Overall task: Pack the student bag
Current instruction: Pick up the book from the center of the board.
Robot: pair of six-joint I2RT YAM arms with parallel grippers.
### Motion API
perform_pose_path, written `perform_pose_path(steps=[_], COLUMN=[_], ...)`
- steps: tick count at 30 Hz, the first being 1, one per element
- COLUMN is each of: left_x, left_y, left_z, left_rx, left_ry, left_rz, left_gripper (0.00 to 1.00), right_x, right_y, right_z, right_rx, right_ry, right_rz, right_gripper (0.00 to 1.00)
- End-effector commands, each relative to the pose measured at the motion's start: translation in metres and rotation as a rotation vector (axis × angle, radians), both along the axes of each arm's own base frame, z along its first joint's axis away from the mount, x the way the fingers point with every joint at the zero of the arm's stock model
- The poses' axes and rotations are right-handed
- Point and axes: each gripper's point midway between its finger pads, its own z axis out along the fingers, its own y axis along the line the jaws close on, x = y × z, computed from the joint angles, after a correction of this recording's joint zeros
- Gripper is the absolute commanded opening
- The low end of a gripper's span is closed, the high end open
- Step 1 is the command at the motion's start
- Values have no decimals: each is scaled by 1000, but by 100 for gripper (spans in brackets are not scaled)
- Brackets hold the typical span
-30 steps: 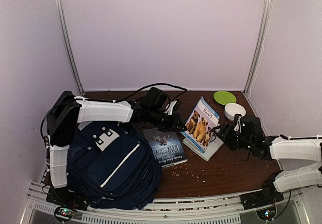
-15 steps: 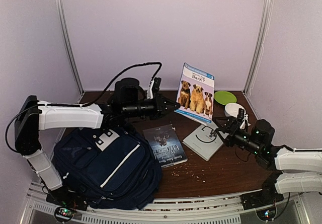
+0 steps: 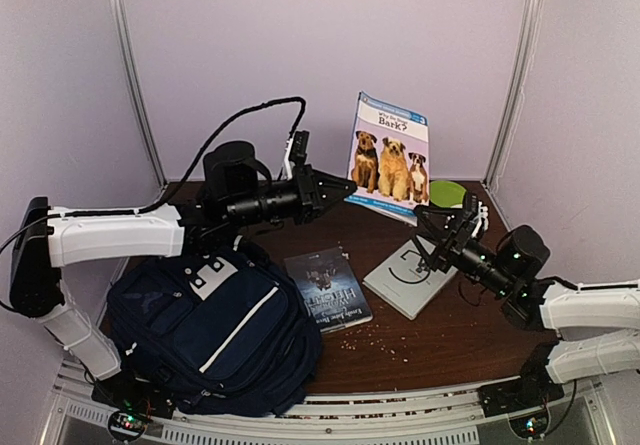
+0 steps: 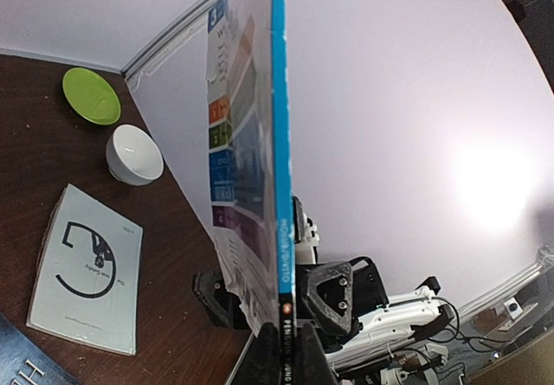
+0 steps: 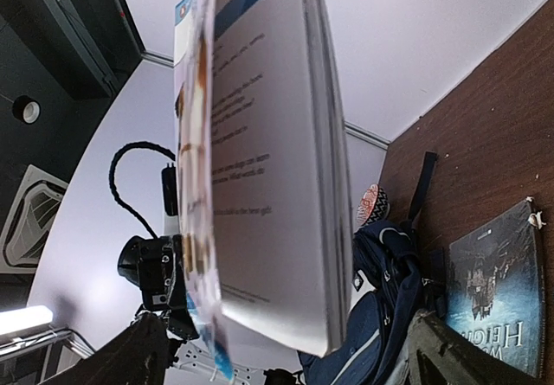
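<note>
Pinches a thin paperback with three dogs on its cover [image 3: 392,155] in the left hand [image 3: 337,189], high above the brown desk [image 3: 430,350] at 12 o'clock. Spreads the right hand [image 3: 447,227] wide at 3 o'clock, holding nothing. Shows the large navy blue fabric backpack [image 3: 215,330] at 7 o'clock. Looks barely begun, with the dark book [image 3: 328,287] and white booklet [image 3: 408,280] not yet packed.
</note>
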Motion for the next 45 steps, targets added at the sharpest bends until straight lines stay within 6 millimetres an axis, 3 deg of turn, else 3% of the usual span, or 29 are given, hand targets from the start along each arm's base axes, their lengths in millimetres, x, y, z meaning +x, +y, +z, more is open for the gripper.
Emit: perform_pose_path(steps=[1, 10, 14, 18, 34, 39, 43, 45], left_x=[-20, -31, -29, -27, -20, -23, -23, -21], left_y=[7, 10, 12, 14, 20, 20, 38, 54], left_z=[53, 57, 53, 49, 27, 19, 0, -17], left_rx=[-112, -161, -182, -191, -136, -67, 67, 189], left_ry=[-133, -132, -111, -101, -84, -108, -125, -122], left_rz=[-14, -10, 1, 17, 110, 110, 166, 220], left_gripper=[0, 0, 0, 0, 0, 1, 61, 79], right_x=[4, 0, -6, -10, -11, -10, -7, -7], right_y=[4, 12, 13, 15, 20, 16, 14, 8], right_z=[18, 55, 71, 82, 94, 92, 73, 66], right_rx=[81, 245, 303, 341, 323, 236, 39, -56], right_ry=[-19, -82, -117, -135, -148, -162, -140, -138], right_rz=[-1, 70, 102, 129, 118, 65, -5, -46], right_gripper=[97, 94, 89, 75, 1, 0, 0, 0])
